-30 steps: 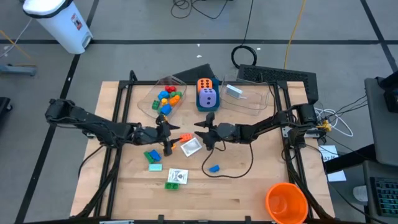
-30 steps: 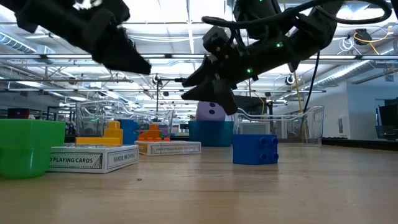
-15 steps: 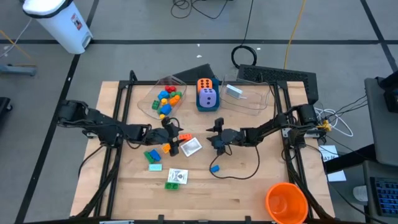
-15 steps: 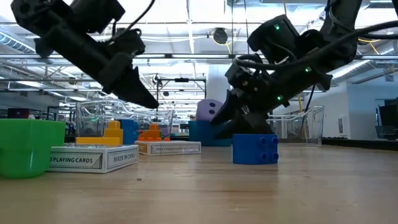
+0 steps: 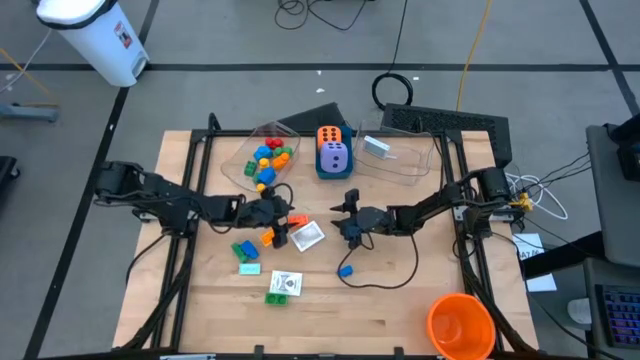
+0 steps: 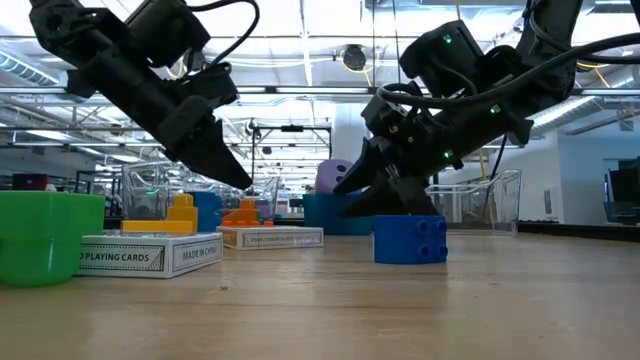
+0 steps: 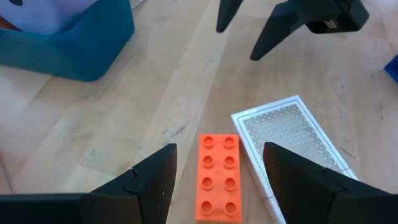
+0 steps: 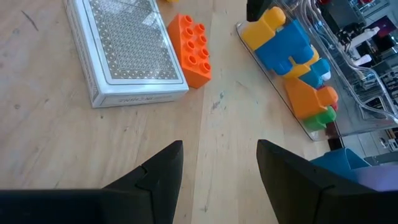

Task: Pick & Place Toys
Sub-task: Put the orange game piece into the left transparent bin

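Bricks and card packs lie scattered across the middle of the wooden table [image 5: 400,310], with both arms reaching in low toward its centre. The left gripper [image 7: 214,171] hangs just above an orange brick [image 7: 219,177], its two dark fingers [image 7: 152,180] spread apart on either side of the brick and holding nothing; the brick lies flat on the wood, studs up, right beside a white card pack [image 7: 289,143] with a dotted back. In the overhead view that same brick [image 5: 297,221] sits between the left gripper [image 5: 278,213] and the card pack [image 5: 308,236]. The right gripper [image 8: 217,165] is also released and empty, its fingers parted over bare wood near the pack [image 8: 127,53] and the orange brick [image 8: 193,46]; from above it [image 5: 347,222] is just across the pack from the left one. A blue brick [image 5: 345,270] rests on the table nearer the front edge, apart from both claws, and shows large in the low view [image 6: 410,240]. Green bricks [image 5: 245,250] and two more card packs [image 5: 283,285] lie toward the left front. A clear tub [image 5: 245,150] at the back holds a heap of coloured bricks [image 5: 268,160]; beside it a blue box [image 5: 322,170] carries an orange die [image 5: 330,135] and a purple die [image 5: 334,157], and another clear tub [image 5: 410,165] stands to its right. A big orange cup [image 5: 461,325] stands at the front right corner
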You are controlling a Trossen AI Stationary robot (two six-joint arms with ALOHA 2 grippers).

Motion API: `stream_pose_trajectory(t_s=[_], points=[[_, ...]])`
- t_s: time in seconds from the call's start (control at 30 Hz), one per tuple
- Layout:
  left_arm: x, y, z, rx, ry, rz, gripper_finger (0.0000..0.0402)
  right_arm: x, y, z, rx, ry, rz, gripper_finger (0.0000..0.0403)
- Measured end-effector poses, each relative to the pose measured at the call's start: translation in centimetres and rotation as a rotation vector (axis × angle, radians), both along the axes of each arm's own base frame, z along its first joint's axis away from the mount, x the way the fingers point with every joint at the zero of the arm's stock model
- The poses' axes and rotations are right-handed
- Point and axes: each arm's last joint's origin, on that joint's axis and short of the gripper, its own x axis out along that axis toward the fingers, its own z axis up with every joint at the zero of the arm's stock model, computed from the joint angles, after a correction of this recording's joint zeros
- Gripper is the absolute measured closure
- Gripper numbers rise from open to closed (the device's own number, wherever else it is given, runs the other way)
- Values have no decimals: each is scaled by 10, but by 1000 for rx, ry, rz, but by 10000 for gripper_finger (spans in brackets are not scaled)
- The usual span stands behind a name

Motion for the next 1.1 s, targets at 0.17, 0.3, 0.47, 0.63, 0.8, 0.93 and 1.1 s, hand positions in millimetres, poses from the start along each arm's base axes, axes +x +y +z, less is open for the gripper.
stream_pose_trajectory(t_s=[0.17,0.3,0.47,0.63,0.8,0.93,1.1], points=[[0,-2,0,0,-1,-9,156,0,0,0,-3,1,1,206],[2,-2,-7,1,23,-9,156,0,-1,0,-2,1,-1,206],[8,-2,-18,14,21,-19,156,0,-2,0,-1,-1,-7,206],[12,-2,-20,24,55,-21,156,0,-3,0,0,0,-8,206],[19,-3,-26,29,129,-23,156,0,-3,0,0,0,-8,206],[27,-2,-32,24,176,-13,156,0,-3,0,-1,1,-10,206],[33,3,-31,8,185,-8,156,0,-3,0,-1,4,-10,206]])
